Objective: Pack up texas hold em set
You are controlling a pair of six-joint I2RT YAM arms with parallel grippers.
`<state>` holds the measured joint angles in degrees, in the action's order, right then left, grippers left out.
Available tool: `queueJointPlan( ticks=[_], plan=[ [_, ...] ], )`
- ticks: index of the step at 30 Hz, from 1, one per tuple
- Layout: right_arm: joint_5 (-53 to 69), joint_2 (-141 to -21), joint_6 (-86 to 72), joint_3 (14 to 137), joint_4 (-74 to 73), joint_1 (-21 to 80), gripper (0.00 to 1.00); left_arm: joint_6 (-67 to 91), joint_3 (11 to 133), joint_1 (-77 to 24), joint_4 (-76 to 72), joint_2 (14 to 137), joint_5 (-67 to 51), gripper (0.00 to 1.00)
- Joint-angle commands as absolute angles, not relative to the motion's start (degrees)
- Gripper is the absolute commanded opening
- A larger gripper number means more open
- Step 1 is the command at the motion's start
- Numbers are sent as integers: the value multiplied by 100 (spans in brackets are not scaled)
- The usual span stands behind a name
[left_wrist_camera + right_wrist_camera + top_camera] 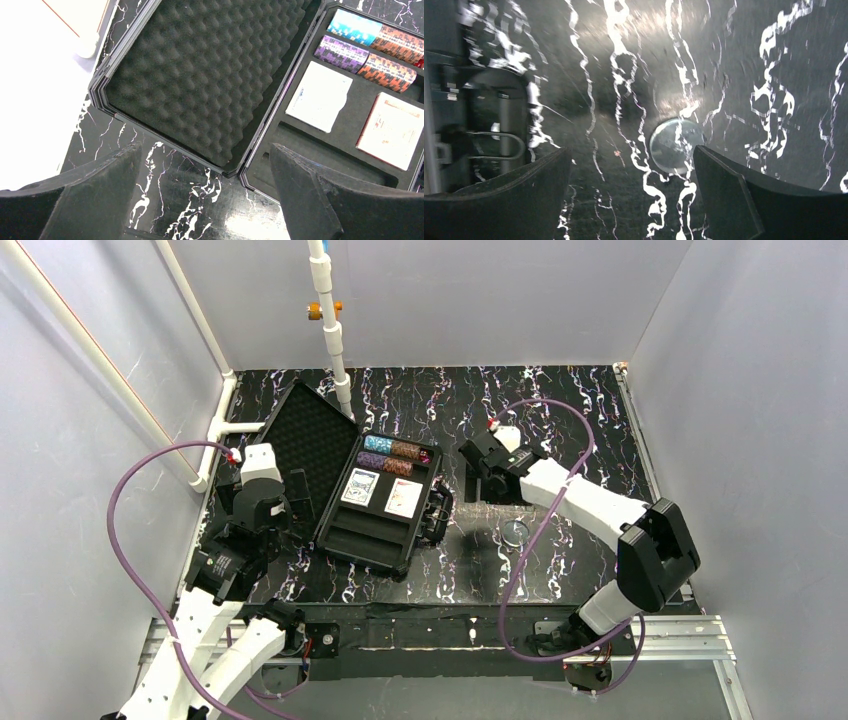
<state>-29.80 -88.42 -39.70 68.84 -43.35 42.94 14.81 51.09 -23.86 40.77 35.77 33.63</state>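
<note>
The left gripper (205,150) is spread wide and holds nothing. It hangs over the near corner of the foam lid (200,75), close to the left edge of the counter (560,400). The right gripper (631,152) is also fully open and empty. It hovers low over bare counter, where a small round disc (674,145) lies flat just beside one fingertip, between the handle (499,145) and the counter's right edge.

The black case (365,552) lies open on the left half of the counter, with its lid tipped back toward the far left corner. In the tray (360,107), teal chips (355,25), purple chips (340,52) and brown chips (387,72) lie on their sides in the far slots. Two card decks (319,96) sit side by side just nearer than the chips.
</note>
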Motion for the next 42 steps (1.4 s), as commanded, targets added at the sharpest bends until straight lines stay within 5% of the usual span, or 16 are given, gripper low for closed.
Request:
queueJointPlan(
  ticks=[1, 33, 42],
  plan=[
    [-2729, -8676, -4706, 6335, -4492, 4201, 98, 1468, 5106, -2394, 4069, 3595, 3380, 98],
    [-2223, -8726, -4281, 5157, -3844, 3450, 98, 1469, 5106, -2391, 4069, 3594, 3318, 98],
    [-1905, -8946, -4071, 4979, -3521, 3316, 86, 1467, 5106, -2391, 4069, 3620, 3322, 98]
  ],
)
